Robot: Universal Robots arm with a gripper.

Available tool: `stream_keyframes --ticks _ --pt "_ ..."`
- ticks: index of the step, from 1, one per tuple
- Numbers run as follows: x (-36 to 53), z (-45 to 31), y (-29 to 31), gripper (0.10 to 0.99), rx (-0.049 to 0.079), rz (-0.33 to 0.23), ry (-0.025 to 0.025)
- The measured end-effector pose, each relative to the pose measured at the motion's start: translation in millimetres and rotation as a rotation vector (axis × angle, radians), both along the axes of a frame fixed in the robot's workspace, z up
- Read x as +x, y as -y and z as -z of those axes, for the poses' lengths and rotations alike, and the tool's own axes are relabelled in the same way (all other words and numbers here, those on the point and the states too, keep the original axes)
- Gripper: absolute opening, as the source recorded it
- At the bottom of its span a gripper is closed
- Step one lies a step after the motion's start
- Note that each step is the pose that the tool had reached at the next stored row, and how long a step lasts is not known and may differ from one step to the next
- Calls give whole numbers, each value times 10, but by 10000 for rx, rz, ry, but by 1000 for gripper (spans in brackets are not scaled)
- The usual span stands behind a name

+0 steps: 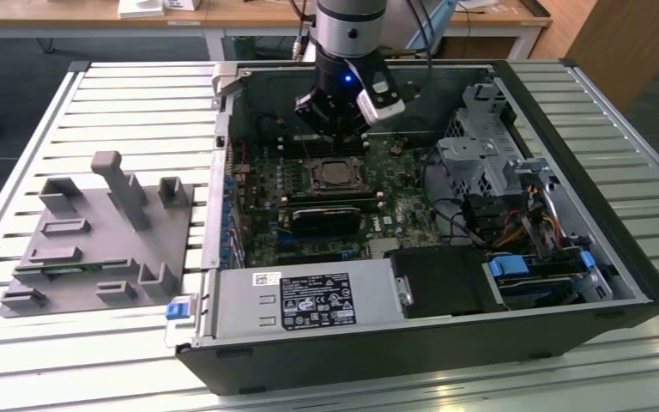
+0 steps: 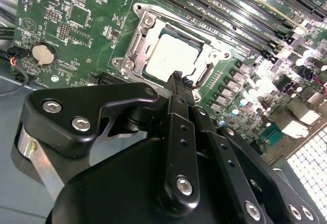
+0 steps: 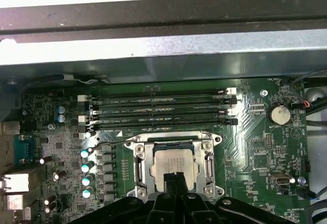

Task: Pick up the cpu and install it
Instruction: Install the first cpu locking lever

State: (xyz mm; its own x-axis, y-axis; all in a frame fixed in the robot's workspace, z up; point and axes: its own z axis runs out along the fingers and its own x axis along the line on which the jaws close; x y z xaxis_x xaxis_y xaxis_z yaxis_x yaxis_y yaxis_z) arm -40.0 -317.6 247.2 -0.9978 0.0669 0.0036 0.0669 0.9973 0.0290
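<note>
Over motherboard socket (image 3: 173,169) | cpu (image 2: 171,56) seated in frame | gripper (image 2: 178,79) fingertips pressed together, empty, just above chip | step: placement done | next: straight lift clear.

A slatted metal table (image 1: 135,94) carries everything here, its pale ribs running across the whole top. Sitting on it, toward the exterior view's right, is an open computer case (image 1: 444,343), lying on its side with the inside facing up. On the exterior view's left, just beside the case, lies a flat grey plastic tray (image 1: 95,257) with upright blocks and posts rising from it. Bare slats show around both.
</note>
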Motion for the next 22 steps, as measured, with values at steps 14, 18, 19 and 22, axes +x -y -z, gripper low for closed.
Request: stream_keyframes --ticks 14,18,19,22 --pt "-54 0 0 106 0 -3 2" --pt "-56 -15 1 106 -2 -4 2" --pt "-55 -26 0 106 1 -4 4" --pt "-56 -75 0 106 -1 -3 3"
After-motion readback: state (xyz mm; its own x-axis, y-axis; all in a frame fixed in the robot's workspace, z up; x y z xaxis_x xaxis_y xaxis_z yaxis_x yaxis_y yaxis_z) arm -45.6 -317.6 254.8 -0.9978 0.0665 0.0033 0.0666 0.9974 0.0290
